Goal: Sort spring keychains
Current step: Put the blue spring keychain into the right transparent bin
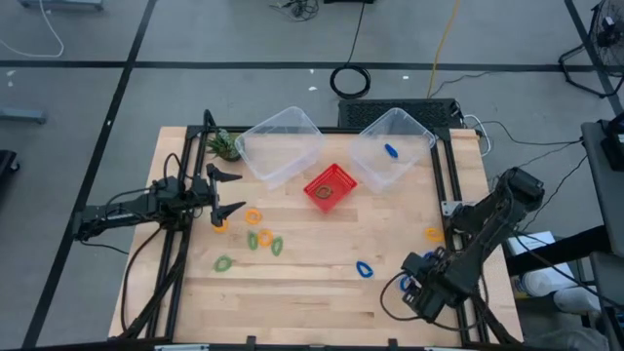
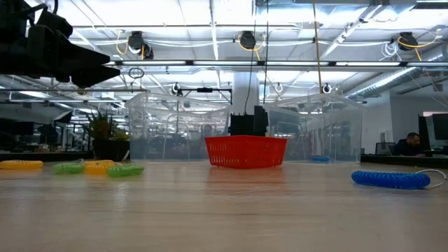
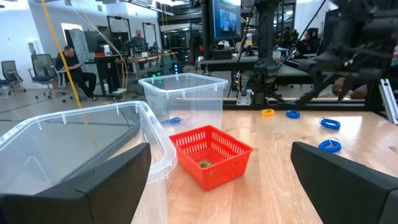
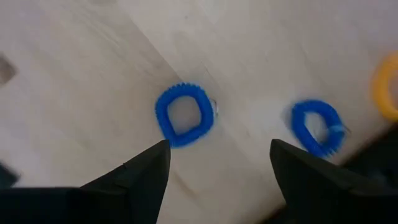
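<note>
Spring keychains lie flat on the wooden table. Two blue ones (image 4: 185,115) (image 4: 317,126) and an orange one (image 4: 385,87) lie near the table's right front. Orange and green ones (image 1: 253,216) (image 1: 277,246) are scattered left of centre. One blue keychain (image 1: 391,151) lies in the right clear bin (image 1: 414,132). My right gripper (image 4: 217,163) points down, open, above the table just beside one blue keychain, touching nothing. My left gripper (image 1: 229,195) hovers open and level at the left, above the orange and green keychains.
A red basket (image 1: 331,186) with something small inside stands mid-table, in front of two clear bins (image 1: 279,144) at the far edge. A small green plant (image 1: 222,144) sits at the far left. Another blue keychain (image 1: 364,269) lies toward the near edge.
</note>
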`<state>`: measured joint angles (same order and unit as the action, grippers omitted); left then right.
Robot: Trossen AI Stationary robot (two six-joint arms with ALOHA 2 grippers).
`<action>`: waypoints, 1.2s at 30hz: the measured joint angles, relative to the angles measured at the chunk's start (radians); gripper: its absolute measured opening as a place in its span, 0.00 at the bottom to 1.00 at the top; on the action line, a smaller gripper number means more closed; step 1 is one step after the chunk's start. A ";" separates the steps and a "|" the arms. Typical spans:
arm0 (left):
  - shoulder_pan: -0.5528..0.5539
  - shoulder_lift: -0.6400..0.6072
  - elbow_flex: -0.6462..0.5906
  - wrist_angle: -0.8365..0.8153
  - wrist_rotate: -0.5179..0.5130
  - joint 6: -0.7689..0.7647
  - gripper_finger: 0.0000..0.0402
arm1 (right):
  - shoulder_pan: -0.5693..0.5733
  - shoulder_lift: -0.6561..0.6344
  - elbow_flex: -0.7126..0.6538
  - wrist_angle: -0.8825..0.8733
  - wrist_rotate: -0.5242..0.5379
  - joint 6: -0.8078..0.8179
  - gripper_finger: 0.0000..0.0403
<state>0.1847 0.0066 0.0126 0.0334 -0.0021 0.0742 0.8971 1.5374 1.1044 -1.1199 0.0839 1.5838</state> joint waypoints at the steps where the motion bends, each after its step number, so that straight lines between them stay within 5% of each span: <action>1: 0.000 0.000 0.000 0.000 0.000 0.000 0.98 | -0.004 -0.002 -0.028 0.041 -0.002 -0.012 0.66; 20: 0.000 0.000 0.000 0.000 0.000 0.000 0.98 | -0.027 -0.014 -0.307 0.413 -0.007 -0.071 0.59; 36: 0.000 0.000 0.000 0.000 0.000 0.000 0.98 | -0.033 -0.013 -0.318 0.419 -0.006 -0.081 0.04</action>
<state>0.1847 0.0064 0.0126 0.0338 -0.0021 0.0742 0.8639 1.5242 0.7867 -0.7013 0.0776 1.5024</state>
